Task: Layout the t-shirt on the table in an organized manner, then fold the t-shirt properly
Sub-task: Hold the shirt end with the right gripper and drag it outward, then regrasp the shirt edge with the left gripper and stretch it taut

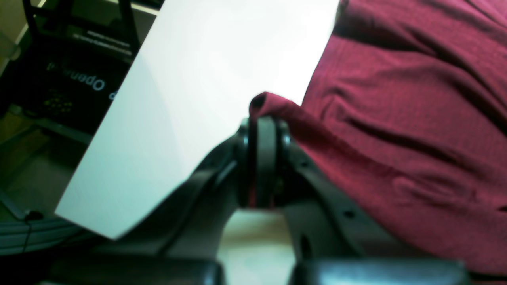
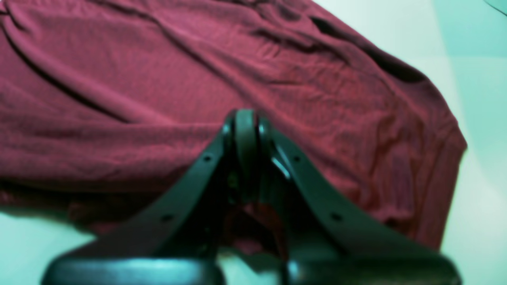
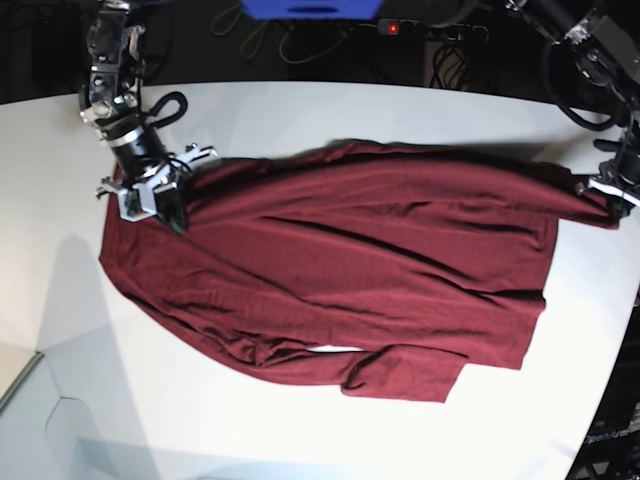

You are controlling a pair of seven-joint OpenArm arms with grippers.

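One table (image 3: 300, 110), white, under both claws. One shirt (image 3: 340, 270), maroon and wrinkled, spread flat between them, stretched from one claw to the other. Two claws: left claw (image 1: 262, 118) clenched on a shirt corner over the table; right claw (image 2: 245, 118) clenched on shirt fabric. Beside the left claw, dark blurred equipment (image 1: 67, 59). Fingertips mostly buried in cloth.

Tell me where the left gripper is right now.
In the base view the left gripper sits at the right edge, shut on the t-shirt's far corner over the table.
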